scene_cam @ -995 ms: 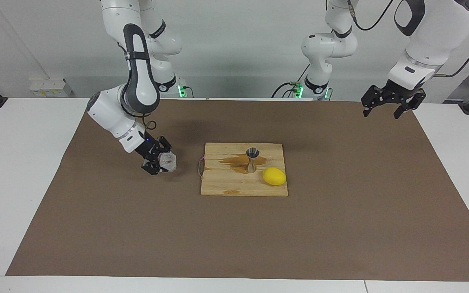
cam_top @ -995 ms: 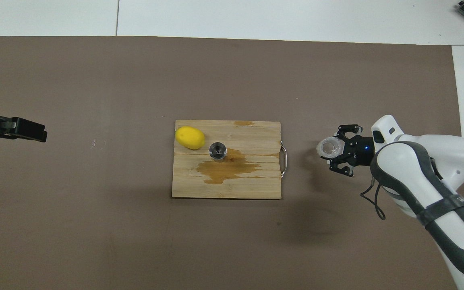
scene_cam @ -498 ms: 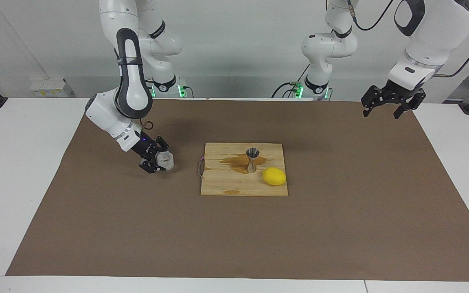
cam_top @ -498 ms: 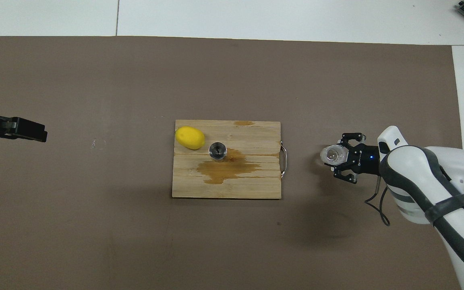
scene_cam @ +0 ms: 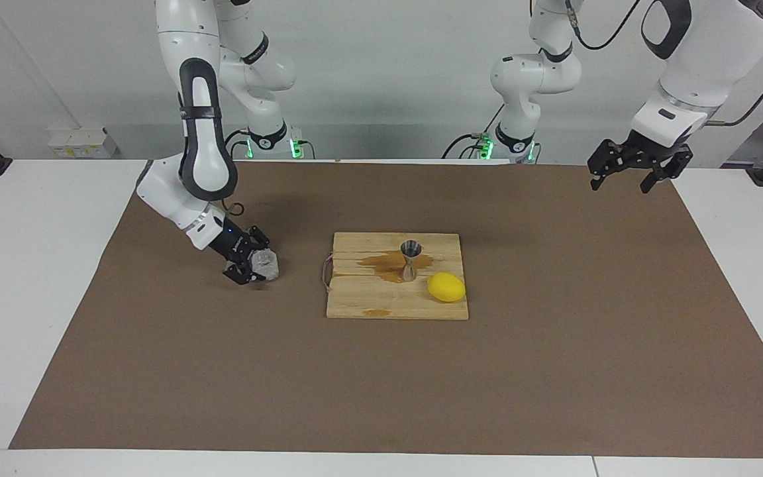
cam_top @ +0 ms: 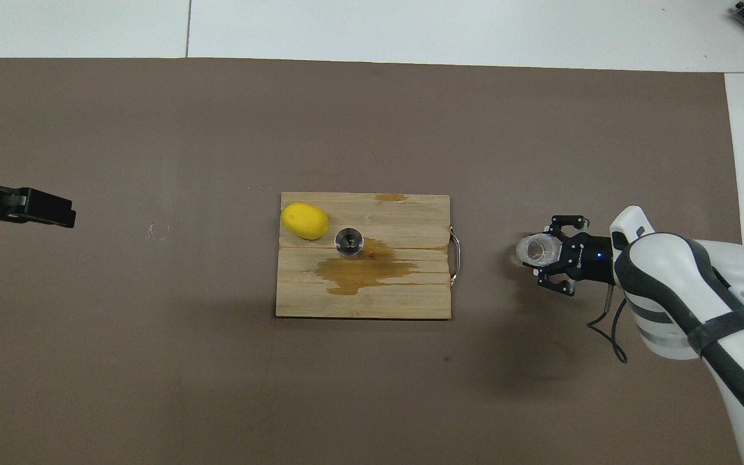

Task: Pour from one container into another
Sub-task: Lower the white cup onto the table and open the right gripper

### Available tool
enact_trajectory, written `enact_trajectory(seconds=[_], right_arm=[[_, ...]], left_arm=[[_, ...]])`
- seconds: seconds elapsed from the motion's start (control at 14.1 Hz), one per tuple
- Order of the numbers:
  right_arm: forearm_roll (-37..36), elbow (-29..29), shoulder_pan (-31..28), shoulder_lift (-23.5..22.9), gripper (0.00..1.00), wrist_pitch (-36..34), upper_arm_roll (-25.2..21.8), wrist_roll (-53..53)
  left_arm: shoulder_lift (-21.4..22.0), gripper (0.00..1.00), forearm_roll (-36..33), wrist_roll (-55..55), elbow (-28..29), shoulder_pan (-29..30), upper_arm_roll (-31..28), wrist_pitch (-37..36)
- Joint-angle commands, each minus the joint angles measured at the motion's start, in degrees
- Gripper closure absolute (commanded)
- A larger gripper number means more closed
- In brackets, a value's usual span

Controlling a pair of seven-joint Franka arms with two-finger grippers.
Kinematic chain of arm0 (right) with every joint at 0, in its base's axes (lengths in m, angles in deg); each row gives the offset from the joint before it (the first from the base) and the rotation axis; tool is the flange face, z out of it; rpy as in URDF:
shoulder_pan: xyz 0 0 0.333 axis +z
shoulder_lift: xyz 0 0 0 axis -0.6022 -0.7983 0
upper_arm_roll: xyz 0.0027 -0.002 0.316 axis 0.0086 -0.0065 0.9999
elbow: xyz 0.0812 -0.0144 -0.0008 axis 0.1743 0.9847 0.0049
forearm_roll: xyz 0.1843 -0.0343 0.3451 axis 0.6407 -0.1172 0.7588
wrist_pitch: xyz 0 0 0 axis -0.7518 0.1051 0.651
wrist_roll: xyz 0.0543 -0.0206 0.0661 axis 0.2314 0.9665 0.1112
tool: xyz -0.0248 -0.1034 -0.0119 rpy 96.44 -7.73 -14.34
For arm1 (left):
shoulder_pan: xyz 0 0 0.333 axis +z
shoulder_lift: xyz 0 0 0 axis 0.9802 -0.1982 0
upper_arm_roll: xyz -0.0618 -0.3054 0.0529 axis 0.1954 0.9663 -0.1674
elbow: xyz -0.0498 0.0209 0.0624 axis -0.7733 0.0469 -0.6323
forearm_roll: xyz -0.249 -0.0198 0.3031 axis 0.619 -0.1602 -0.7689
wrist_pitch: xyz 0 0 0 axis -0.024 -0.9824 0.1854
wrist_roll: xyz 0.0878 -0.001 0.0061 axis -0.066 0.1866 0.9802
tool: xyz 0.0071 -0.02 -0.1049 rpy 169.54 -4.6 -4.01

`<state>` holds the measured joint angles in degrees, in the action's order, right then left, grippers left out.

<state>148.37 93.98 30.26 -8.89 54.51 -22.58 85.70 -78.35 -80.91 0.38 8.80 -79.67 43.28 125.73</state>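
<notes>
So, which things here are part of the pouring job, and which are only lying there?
Part of the job:
- glass tumbler, gripped by the right gripper over the mat
- steel jigger, upright on the board

Only lying there:
- lemon, beside the jigger
- wooden board, stained brown
- left gripper, waiting, open

Clear faceted glass (scene_cam: 267, 264), tilted, off the cutting board (scene_cam: 368, 305) toward the right arm's end; steel jigger (scene_cam: 410, 260) (hourglass-shaped) upright on the board.

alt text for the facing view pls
The right gripper, shut on a clear faceted glass, holds it low over the brown mat beside a wet wooden board bearing a steel jigger and a lemon.
</notes>
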Motion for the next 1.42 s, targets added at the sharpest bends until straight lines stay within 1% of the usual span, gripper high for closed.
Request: enact_trajectory(seconds=[0.0,0.07,0.14,0.21,0.28,0.36,0.43,0.57,0.78,1.07,1.35], right_arm=[[2.2,1.1,-1.3,0.3,0.50,0.8,0.8,2.7],[3.0,1.6,-1.4,0.3,0.50,0.8,0.8,2.9],[3.8,1.8,-1.3,0.3,0.47,0.8,0.8,3.3],[3.9,1.8,-1.3,0.3,0.41,0.8,0.8,3.3],[3.9,1.8,-1.3,0.3,0.34,0.6,0.8,3.2],[3.9,1.8,-1.3,0.3,0.20,0.6,0.7,3.3],[3.9,1.8,-1.4,0.3,0.11,0.5,0.7,3.4],[3.9,1.7,-1.3,0.5,0.00,0.5,0.7,3.3],[3.8,1.7,-1.2,2.4,0.00,0.4,0.6,3.2],[3.4,1.9,-1.6,4.7,0.00,-1.6,0.4,2.6],[0.9,2.2,-4.6,6.3,0.00,-5.0,0.3,2.5]], left_arm=[[0.3,0.00,0.2,0.9,0.9,-0.7,-0.5,1.0],[0.3,0.00,0.2,0.9,0.9,-0.7,-0.5,1.0],[0.3,0.00,0.2,0.9,0.9,-0.7,-0.5,1.0],[0.3,0.00,0.2,0.9,0.9,-0.7,-0.5,1.0],[0.3,0.00,0.2,0.9,0.9,-0.7,-0.5,1.0],[0.3,0.00,0.1,0.9,0.9,-0.7,-0.5,1.0],[0.3,0.00,0.2,0.9,0.9,-0.7,-0.5,1.0],[0.3,0.00,0.2,0.9,0.9,-0.7,-0.5,1.0],[0.3,0.00,0.1,0.9,0.9,-0.7,-0.5,1.0],[0.1,0.00,0.1,1.3,0.9,-0.8,-0.5,1.0],[0.1,0.00,0.2,1.5,0.9,-1.1,-0.5,1.0]])
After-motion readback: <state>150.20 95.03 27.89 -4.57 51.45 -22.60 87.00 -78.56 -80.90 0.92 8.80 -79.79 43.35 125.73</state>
